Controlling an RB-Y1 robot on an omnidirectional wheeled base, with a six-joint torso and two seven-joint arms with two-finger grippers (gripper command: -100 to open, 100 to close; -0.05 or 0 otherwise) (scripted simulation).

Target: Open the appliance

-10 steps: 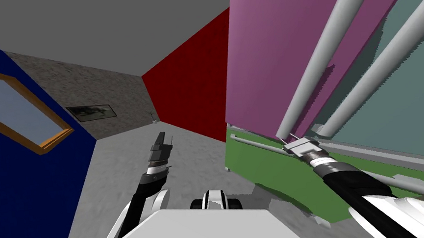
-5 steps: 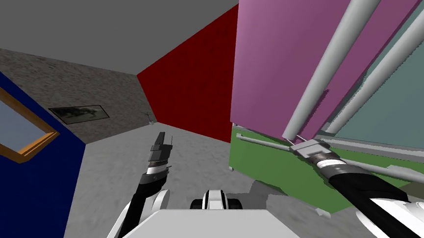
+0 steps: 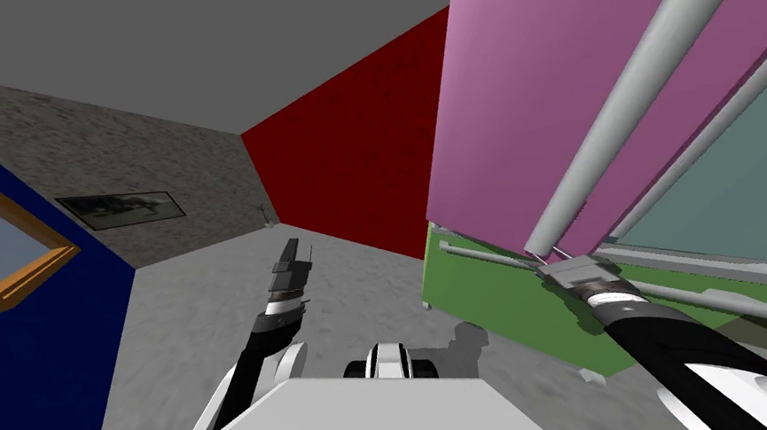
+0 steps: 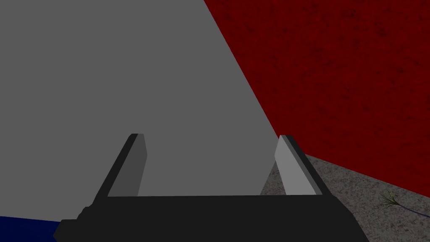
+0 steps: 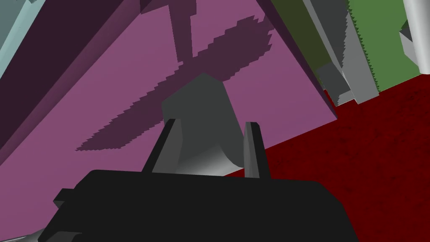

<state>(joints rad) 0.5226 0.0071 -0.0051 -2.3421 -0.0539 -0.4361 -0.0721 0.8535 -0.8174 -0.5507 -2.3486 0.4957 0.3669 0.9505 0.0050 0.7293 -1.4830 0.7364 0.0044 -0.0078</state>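
While our right gripper [image 5: 212, 126] pinches the grey handle [image 5: 201, 105] of the pink door [image 3: 519, 78], fingers closed on its sides, we should pull along the door's arc, wrist square, so the bar cannot slip. The appliance [image 3: 753, 187] stands at our 2 o'clock; its door is probably ajar, but this is hard to confirm. Our left gripper [image 4: 210, 140] is spread and empty at 11 o'clock over the grey floor [image 3: 206, 324]. A red wall [image 3: 350, 167] is at 12.

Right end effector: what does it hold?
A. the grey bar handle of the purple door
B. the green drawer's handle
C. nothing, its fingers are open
A: the fingers of the right end effector press the sides of the grey bar handle on the purple door.
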